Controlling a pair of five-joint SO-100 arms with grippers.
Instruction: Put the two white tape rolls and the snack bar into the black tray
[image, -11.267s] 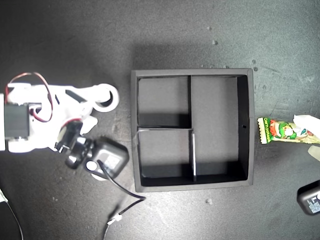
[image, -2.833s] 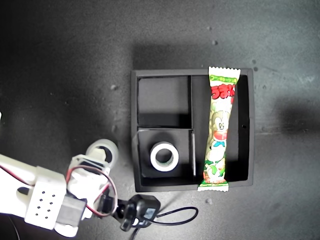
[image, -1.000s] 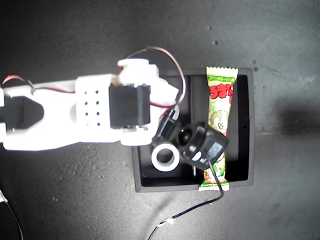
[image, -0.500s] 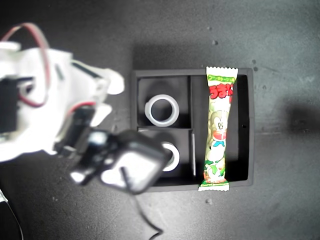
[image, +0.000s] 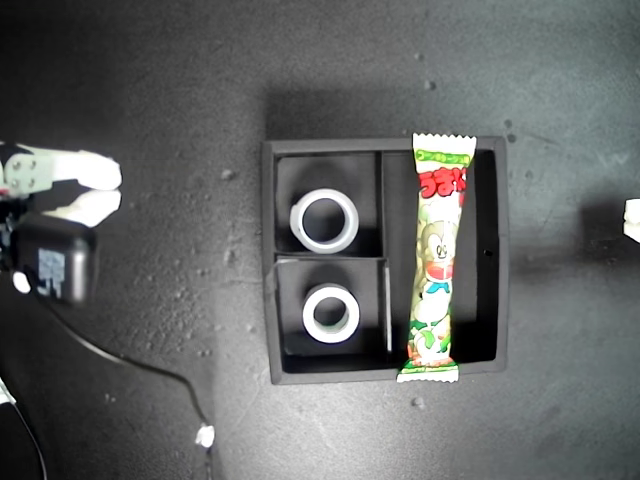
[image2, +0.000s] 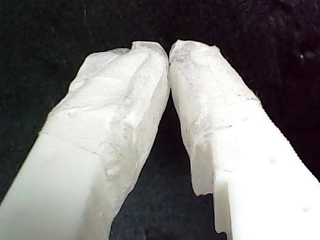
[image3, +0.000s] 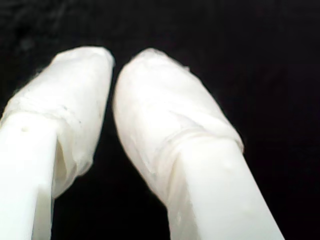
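A square matte black shallow tray (image: 268, 262) with a raised rim sits mid-scene in the exterior view. Its two small compartments on that view's left each hold one small white ring-shaped tape roll lying flat, one farther up (image: 324, 220) and one below it (image: 331, 313). The long compartment on the right holds a long, glossy green-and-white snack bar (image: 438, 262) with red lettering, lying lengthwise, its crimped ends overlapping the rim.
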